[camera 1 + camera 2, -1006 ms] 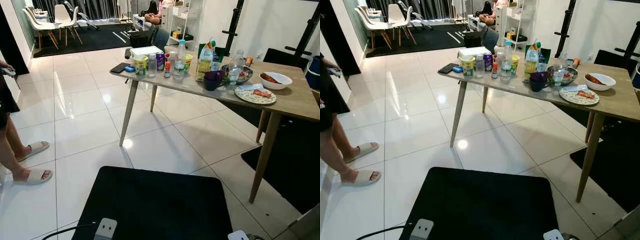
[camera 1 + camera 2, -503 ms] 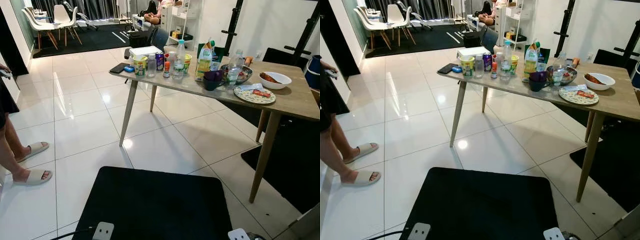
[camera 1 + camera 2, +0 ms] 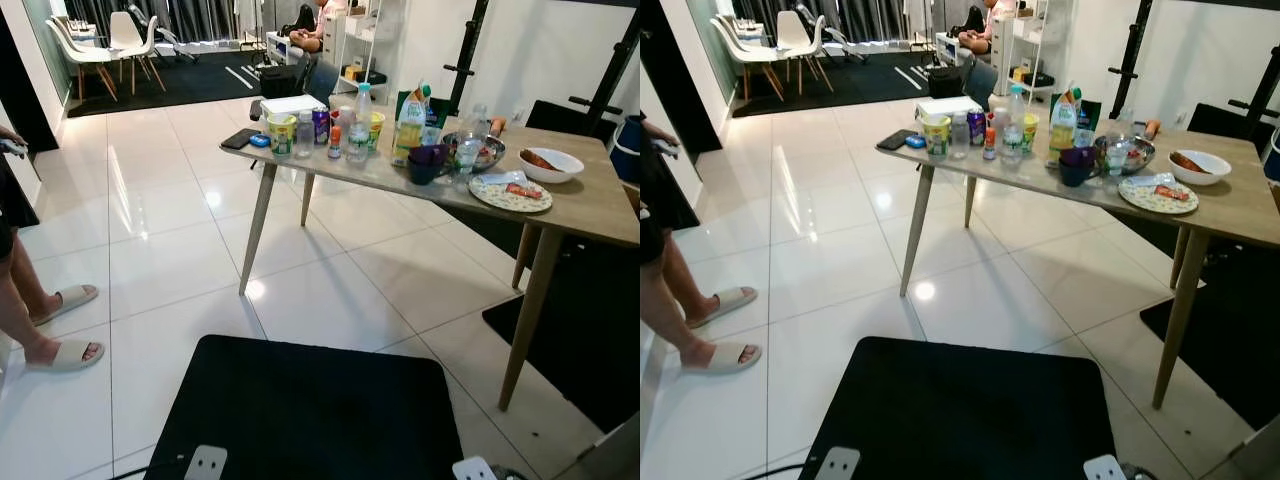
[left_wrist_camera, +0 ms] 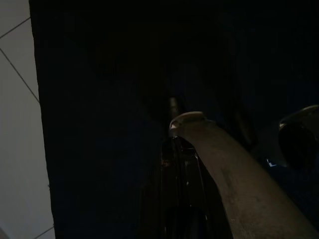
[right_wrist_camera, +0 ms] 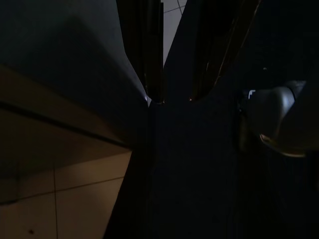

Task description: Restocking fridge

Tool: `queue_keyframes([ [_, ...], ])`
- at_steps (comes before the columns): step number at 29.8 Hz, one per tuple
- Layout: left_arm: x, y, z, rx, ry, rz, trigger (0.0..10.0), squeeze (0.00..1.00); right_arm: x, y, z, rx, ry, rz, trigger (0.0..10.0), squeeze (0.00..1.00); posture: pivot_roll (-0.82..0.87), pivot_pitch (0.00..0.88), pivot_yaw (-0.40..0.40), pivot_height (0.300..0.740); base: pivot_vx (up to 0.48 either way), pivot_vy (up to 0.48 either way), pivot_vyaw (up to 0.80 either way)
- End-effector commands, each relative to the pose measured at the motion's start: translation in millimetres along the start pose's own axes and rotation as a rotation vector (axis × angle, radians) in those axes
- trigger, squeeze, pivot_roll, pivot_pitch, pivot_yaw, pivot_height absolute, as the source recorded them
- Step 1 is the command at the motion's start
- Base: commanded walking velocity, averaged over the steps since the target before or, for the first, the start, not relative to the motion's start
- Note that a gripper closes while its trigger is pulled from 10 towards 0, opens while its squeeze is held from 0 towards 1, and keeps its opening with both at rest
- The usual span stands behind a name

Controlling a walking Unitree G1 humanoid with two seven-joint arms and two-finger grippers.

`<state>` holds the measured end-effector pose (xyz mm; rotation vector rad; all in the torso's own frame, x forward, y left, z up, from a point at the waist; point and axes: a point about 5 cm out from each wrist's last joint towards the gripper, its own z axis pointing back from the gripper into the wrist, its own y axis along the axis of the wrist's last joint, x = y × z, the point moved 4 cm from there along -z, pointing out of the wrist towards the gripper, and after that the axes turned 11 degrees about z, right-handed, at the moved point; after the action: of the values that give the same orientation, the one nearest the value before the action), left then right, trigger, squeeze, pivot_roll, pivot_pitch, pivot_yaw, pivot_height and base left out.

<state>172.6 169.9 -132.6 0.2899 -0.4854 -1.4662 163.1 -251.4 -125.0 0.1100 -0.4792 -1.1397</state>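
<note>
Surface (image 3: 590,205): bottles (image 3: 358,125), cups, carton (image 3: 409,120), bowls, plate, all unmoved.
Progress: nothing picked up; restocking not begun.
Tools: idle, opening cannot tell.

One wooden table (image 3: 590,205) carries the groceries: two yellow-green cups (image 3: 281,131), three clear plastic bottles (image 3: 358,125), one small orange-capped bottle (image 3: 334,140), one juice carton (image 3: 409,122), one purple mug (image 3: 425,161), one metal bowl (image 3: 486,149), one white bowl (image 3: 548,162), one patterned plate (image 3: 510,192) and one black phone (image 3: 240,138). One person (image 3: 20,250) stands in two pale slippers (image 3: 66,354). At least three white chairs (image 3: 128,40) stand far back.
</note>
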Motion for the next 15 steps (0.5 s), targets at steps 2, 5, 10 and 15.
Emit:
queue_keyframes([
  [2,2.5,4.9,-0.9,0.012,-0.007,-0.003,10.0,0.0,-0.4,4.1,-0.3,0.016,0.0,-0.018,10.0,0.0,-0.06,0.0,-0.009,0.74,0.33,0.0,0.0],
  [5,2.3,5.6,-0.9,0.014,-0.007,-0.004,10.0,0.0,-0.4,4.2,-0.3,0.016,-0.001,-0.018,10.0,0.0,-0.06,0.0,-0.008,0.74,0.33,0.0,0.0],
  [10,3.8,3.9,-1.1,0.006,-0.011,-0.012,10.0,0.0,-1.7,1.2,-0.2,0.004,-0.002,-0.031,10.0,0.0,-0.07,0.0,-0.002,0.74,0.329,0.0,0.0],
  [15,4.8,4.1,-1.3,0.005,-0.014,-0.018,10.0,0.0,-2.9,0.0,-0.2,0.0,0.003,-0.032,10.0,0.0,-0.07,0.0,0.0,0.74,0.331,0.0,-0.59],
])
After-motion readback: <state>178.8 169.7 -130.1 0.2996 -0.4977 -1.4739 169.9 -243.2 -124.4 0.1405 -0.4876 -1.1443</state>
